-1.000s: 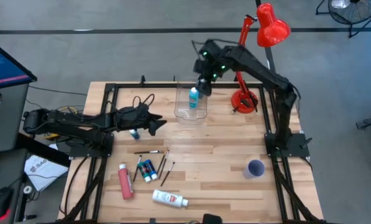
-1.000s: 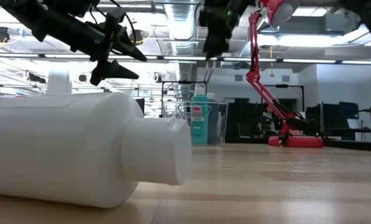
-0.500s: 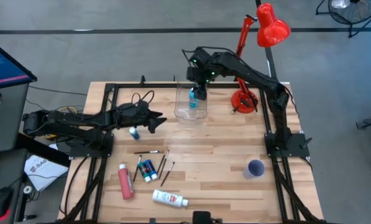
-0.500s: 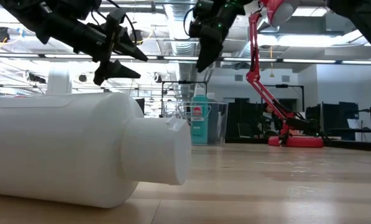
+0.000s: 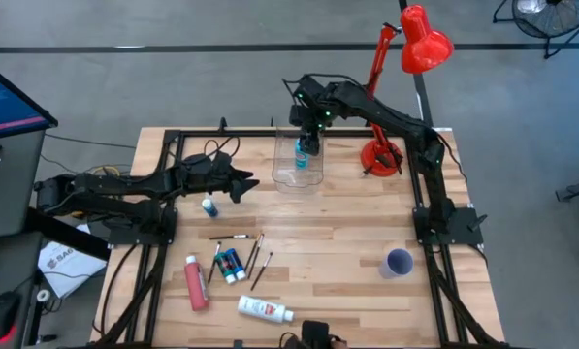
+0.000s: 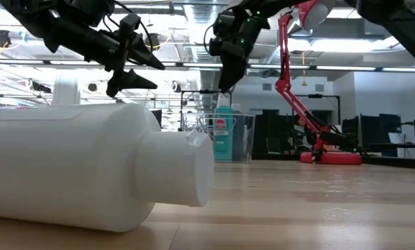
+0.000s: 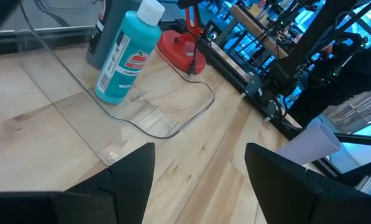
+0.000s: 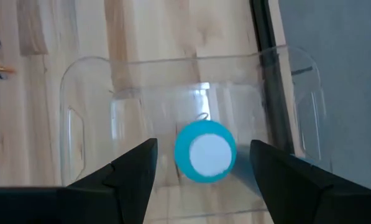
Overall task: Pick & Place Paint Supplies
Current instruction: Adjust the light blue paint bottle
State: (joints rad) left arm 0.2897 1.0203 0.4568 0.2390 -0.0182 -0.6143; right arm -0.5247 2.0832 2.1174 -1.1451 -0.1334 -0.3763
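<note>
My right gripper (image 8: pixel 201 171) hangs above the clear box (image 8: pixel 79 118), jaws spread wide and empty — the light blue bottle (image 8: pixel 205 151) stands upright inside the box, directly below them.

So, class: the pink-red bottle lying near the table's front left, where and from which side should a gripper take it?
Grip the pink-red bottle around the middle of its body, coming straight down from above with the fingers across its narrow width. It lies flat on the table, long axis running roughly front to back, so its long sides are exposed. A brush lies close on one side, so probably keep the fingers narrow.
</note>
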